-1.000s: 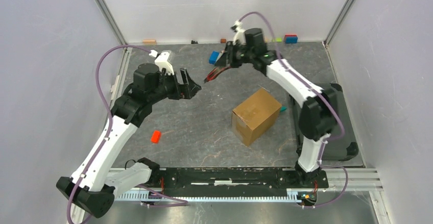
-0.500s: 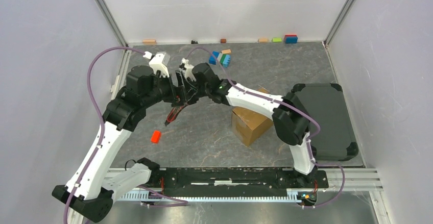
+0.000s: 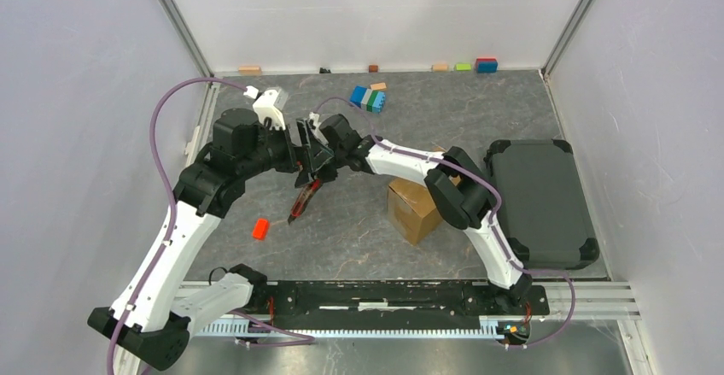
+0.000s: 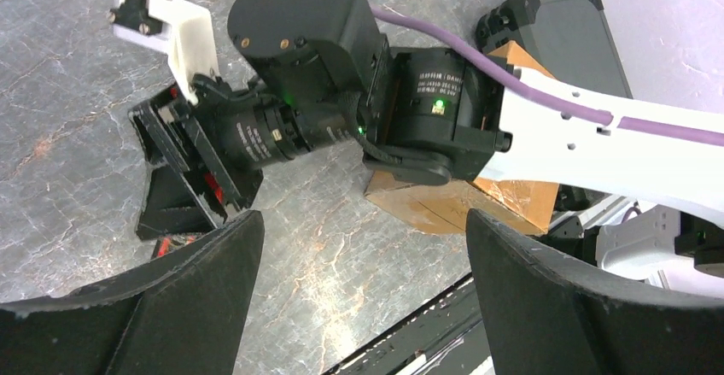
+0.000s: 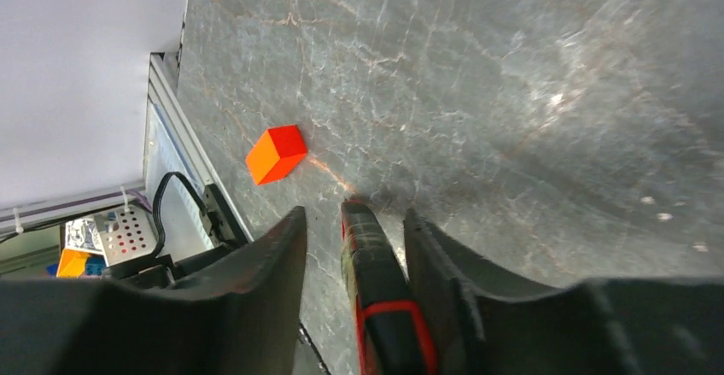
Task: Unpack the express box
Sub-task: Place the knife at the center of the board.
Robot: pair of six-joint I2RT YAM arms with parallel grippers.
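The express box [image 3: 414, 213], a brown cardboard carton, rests shut on the table right of centre, and my right arm crosses over its top; it also shows as the carton [image 4: 427, 208] behind that arm. My right gripper [image 3: 318, 166] points down left of the box. Its jaws stand apart around a black-and-red tool [image 5: 376, 290]: there is a gap on the left side, and the tool's tip [image 3: 296, 214] reaches the table. My left gripper [image 4: 363, 221] is wide open and empty, close beside the right gripper [image 4: 183, 178].
An orange-red block [image 3: 260, 229] lies on the table near the tool's tip. A blue-green block cluster [image 3: 367, 98] sits at the back. A flat black tray [image 3: 542, 200] lies to the right of the box. Small blocks [image 3: 487, 65] line the back wall.
My right arm swung from the back of the table to front left, bringing the tool down beside my left gripper. Its jaws have widened around the tool. The left arm barely moved.
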